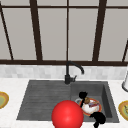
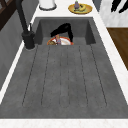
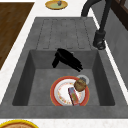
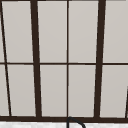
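**Left hand over the plate in the basin**

We see the left hand (image 1: 82, 96) hovering at the far-left edge of the red-rimmed plate (image 3: 55, 88) in the sink basin (image 3: 37, 82), its fingers (image 3: 72, 62) stretched out fairly straight and loose, holding nothing. On the plate lie a round brown item (image 3: 80, 85) and a flat packet (image 3: 73, 96), with a small glass (image 3: 83, 79) touching the plate's rim. The right hand (image 1: 98, 118) hangs at the plate's near side; we cannot tell its finger state. A red ball (image 1: 67, 115) sits left of the plate.
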Robot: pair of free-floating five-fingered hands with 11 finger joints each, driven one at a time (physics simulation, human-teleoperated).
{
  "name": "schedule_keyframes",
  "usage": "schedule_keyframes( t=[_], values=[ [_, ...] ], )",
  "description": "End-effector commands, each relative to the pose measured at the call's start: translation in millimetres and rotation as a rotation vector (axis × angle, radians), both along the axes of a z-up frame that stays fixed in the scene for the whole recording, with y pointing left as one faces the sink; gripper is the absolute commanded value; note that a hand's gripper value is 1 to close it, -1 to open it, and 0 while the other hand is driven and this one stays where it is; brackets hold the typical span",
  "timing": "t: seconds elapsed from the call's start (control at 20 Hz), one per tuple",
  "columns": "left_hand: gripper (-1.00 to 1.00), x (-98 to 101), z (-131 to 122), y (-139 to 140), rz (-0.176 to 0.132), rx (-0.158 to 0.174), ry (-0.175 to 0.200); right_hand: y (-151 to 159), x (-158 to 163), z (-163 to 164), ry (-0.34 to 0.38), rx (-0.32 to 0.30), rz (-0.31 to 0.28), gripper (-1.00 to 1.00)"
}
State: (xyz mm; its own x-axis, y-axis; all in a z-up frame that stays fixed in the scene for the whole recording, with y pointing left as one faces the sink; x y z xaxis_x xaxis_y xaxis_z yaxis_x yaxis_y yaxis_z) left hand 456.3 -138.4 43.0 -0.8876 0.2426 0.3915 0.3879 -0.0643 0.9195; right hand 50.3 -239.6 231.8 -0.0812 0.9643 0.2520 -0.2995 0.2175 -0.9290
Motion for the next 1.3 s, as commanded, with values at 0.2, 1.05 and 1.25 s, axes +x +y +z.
schedule_keyframes(
  t=[0.2, 1.05, 1.25],
  values=[
    [-1.00, 44.6, -45, -32, -0.005, 0.026, 0.006, 0, 0, 0, 0.000, 0.000, 0.000, 0.00],
    [-1.00, 125.1, -142, -63, 0.005, 0.074, 0.037, 0, 0, 0, 0.000, 0.000, 0.000, 0.00],
    [-1.00, 134.8, -138, -54, 0.013, 0.087, 0.120, 0, 0, 0, 0.000, 0.000, 0.000, 0.00]
  ],
)
